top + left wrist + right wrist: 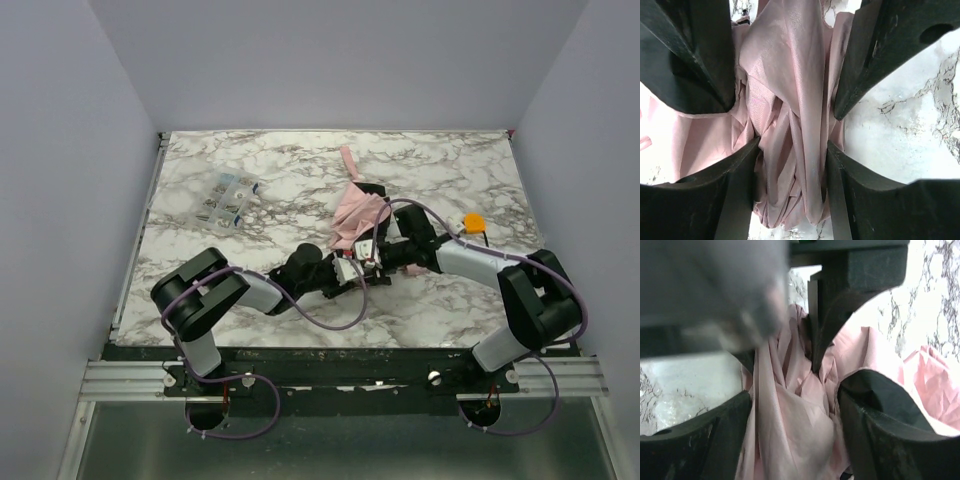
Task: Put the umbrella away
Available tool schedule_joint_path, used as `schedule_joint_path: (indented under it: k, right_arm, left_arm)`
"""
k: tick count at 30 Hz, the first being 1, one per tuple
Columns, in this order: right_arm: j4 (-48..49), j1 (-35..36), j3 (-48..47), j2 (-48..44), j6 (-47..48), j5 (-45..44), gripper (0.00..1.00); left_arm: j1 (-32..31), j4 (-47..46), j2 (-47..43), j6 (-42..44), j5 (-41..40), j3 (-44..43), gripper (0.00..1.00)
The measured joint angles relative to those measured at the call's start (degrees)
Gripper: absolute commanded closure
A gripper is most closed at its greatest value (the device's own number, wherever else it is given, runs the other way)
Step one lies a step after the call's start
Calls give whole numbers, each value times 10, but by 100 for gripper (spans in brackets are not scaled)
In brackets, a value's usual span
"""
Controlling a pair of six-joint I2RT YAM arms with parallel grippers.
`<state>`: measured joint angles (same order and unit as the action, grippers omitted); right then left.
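The umbrella (355, 212) lies as a crumpled pale pink bundle in the middle of the marble table, its pink strap (347, 160) pointing to the far edge. Both arms meet at its near end. My left gripper (352, 272) comes in from the left and is part open around a gathered bunch of the pink fabric (790, 75). My right gripper (372, 248) reaches in from the right. Its jaws stand open around loose, puffed folds (790, 390) that brush both pads. Shaft and handle are hidden.
A small orange object (473, 221) sits right of the umbrella, behind the right arm. A clear plastic box (226, 199) lies at the back left. The two grippers face each other closely; the right one's fingers (880, 50) fill the top of the left wrist view.
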<state>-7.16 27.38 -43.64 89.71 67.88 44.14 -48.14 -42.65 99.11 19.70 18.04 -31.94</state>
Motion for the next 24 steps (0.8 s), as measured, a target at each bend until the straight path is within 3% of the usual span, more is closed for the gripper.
schedule_joint_path:
  k: [4,8,14,16,21,24]
  right_arm:
    - [-24,-12,-11,-1,-7,7,16]
    - [-40,-30,-3,15,13,-49,20]
    - [-41,-33,-2,23,36,-54,41]
    - [-45,-30,-4,25,40,-55,54]
    - [-62,-26,-5,26,51,-59,64]
    - [-65,-26,-6,26,60,-61,66]
  left_arm:
    - [0,-9,-1,-10,-2,5,51]
    - [-3,-49,-2,-21,8,21,50]
    - [-3,-90,0,-34,19,40,49]
    - [-3,-92,0,-37,20,40,47]
    - [-2,-104,-4,-57,32,48,22]
    - [0,-111,-33,-88,43,77,16]
